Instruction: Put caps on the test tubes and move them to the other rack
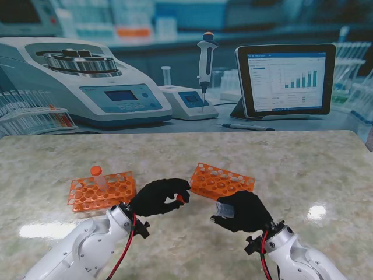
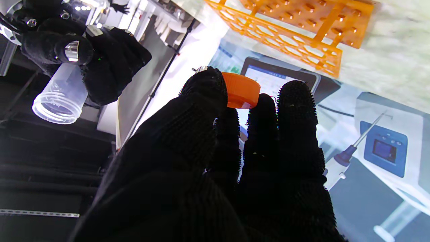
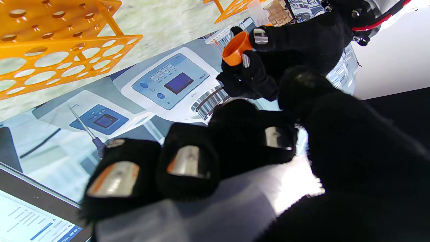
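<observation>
**Cap in my left hand, tube in my right, two racks on the table**

I am seeing two orange racks on the table [image 1: 303, 169]. The left rack [image 1: 102, 192] is carrying one tube with an orange cap [image 1: 96, 171], standing upright near the middle of its far side; whether other holes are filled I cannot tell. My left arm is covering that rack's near right corner.

My left hand [image 1: 157, 197] is pinching a second orange cap [image 2: 240, 90] between thumb and fingertips. From the stand only a small red sliver of it is showing at the fingertips; the left wrist camera is showing it clearly.

The right rack [image 1: 221, 181] is sitting tilted, just beyond both hands, and its holes are looking empty in the parts I can see. Its near edge is partly hidden by the hands.

My right hand [image 1: 245, 211] is wrapping around a clear, uncapped tube [image 2: 62, 97], its open mouth pointing toward the left hand. The fingers are hiding most of its body, so its length and contents are unclear.

The hands are near each other but apart. That is two caps, two tubes, two racks.
</observation>
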